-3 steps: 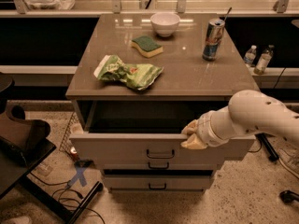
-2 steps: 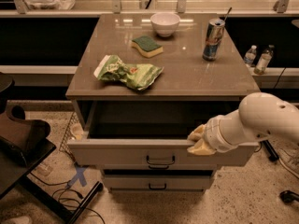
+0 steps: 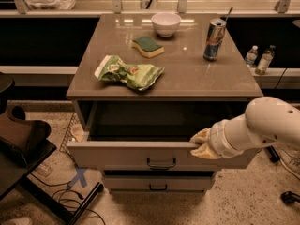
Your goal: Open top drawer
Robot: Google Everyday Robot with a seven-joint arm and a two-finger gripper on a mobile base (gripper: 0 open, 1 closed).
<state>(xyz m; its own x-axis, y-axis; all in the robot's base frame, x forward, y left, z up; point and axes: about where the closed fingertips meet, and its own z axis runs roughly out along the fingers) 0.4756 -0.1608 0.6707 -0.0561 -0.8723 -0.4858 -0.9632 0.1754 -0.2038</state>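
The top drawer [image 3: 122, 154] of the grey-beige cabinet is pulled far out toward me; its dark, deep interior shows. Its flat front carries a small black bar handle [image 3: 161, 163]. My gripper [image 3: 201, 143], with tan fingers, sits on the top edge of the drawer front at its right side, at the end of the white arm [image 3: 262, 125] that comes in from the right. A shorter drawer front [image 3: 140, 183] with a like handle sits closed below.
On the cabinet top lie a green chip bag [image 3: 129, 72], a green-yellow sponge [image 3: 147, 46], a white bowl [image 3: 165, 24] and a can [image 3: 213, 40]. A dark chair [image 3: 21, 144] stands at the left. Two bottles [image 3: 258, 59] stand behind on the right. Cables lie on the floor.
The drawer has slid further out toward me, and my gripper has moved with its front edge, down and to the right.
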